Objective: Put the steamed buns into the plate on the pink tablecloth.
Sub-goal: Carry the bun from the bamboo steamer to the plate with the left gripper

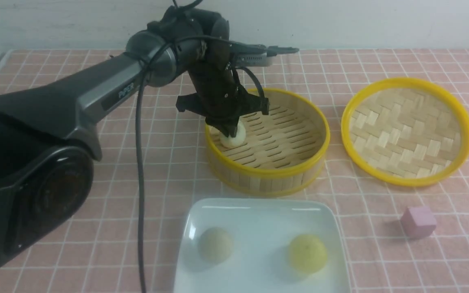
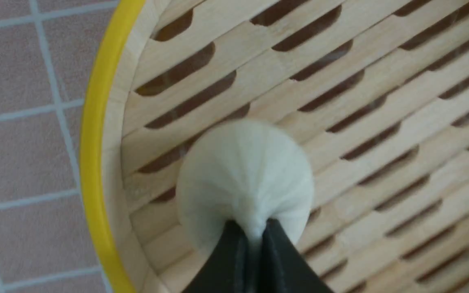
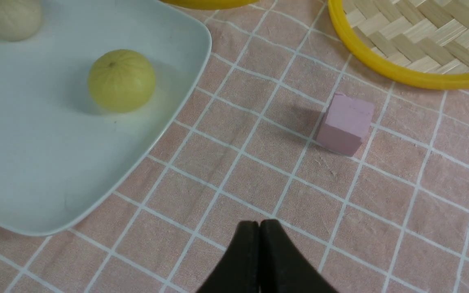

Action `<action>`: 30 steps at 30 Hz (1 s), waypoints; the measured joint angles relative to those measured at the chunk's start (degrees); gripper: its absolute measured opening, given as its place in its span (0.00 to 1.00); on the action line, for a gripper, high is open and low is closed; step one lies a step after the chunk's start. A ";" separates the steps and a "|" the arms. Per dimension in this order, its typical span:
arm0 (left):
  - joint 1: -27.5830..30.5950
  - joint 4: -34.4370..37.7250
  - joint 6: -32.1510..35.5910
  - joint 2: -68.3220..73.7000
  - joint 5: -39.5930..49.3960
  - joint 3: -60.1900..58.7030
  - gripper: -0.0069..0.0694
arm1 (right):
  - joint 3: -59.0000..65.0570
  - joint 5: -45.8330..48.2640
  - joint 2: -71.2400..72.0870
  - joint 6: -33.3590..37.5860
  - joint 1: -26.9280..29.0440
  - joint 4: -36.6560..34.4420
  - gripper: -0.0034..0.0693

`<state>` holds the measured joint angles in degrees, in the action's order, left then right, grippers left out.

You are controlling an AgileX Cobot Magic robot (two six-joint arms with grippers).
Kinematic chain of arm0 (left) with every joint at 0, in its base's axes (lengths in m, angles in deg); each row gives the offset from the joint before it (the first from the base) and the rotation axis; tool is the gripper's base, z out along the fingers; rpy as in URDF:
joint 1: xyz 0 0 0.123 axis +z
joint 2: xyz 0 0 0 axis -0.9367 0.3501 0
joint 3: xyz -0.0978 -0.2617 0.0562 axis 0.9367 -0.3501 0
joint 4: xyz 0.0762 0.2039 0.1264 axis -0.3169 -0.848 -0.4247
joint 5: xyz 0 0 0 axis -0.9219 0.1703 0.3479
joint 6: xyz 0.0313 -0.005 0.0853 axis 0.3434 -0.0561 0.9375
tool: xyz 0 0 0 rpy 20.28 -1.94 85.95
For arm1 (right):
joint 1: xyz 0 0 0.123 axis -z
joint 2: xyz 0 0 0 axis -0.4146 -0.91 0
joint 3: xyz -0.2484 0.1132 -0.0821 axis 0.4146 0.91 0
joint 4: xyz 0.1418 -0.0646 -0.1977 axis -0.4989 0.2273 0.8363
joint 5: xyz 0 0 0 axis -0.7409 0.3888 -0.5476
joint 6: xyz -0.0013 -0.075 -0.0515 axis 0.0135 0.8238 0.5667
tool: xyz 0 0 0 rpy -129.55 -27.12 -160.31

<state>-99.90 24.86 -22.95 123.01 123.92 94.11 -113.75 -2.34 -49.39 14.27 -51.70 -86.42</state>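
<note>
Your left gripper [image 1: 228, 132] is down inside the bamboo steamer [image 1: 267, 173], close to its left wall. The front view gives you only dark fingers on top of a pale bun [image 1: 235, 139]. The left wrist view settles it: the jaws are nearly together, pinching the bun's pleated topknot. You can't tell whether the bun is off the slats.

Your right gripper [image 3: 259, 224] shows only in the right wrist view. Its tips are pressed together with nothing between them, and it hovers over cloth.

The plate [image 1: 259, 204] sits just in front of the steamer, on the robot's side. It holds a beige bun [image 1: 215, 244] and a yellow-green bun [image 1: 307, 253], well apart. The woven lid [image 1: 406, 131] lies flat to the steamer's right, not touching it. A pink cube [image 1: 418, 221] is right of the steamer and nearer the robot.

The pink tablecloth [image 1: 381, 260], with its white grid, covers the surface. A plain pale wall [image 1: 360, 20] runs behind the steamer.
</note>
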 joint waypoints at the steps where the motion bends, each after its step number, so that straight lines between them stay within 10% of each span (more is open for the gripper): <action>1: -0.49 -0.09 0.00 -1.49 1.30 0.00 0.12 | 0.11 0.00 0.00 0.00 0.00 0.00 0.07; 19: -19.65 -3.07 0.79 -31.42 9.85 -24.35 0.12 | 0.13 0.00 0.12 0.00 0.00 -0.19 0.09; 30: -24.14 -12.65 -14.90 -24.17 -6.56 -39.85 0.15 | 0.13 0.00 0.12 0.00 0.00 -0.19 0.11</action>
<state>-124.04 12.21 -37.85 98.84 117.36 54.26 -113.62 -2.34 -49.26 14.27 -51.70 -86.62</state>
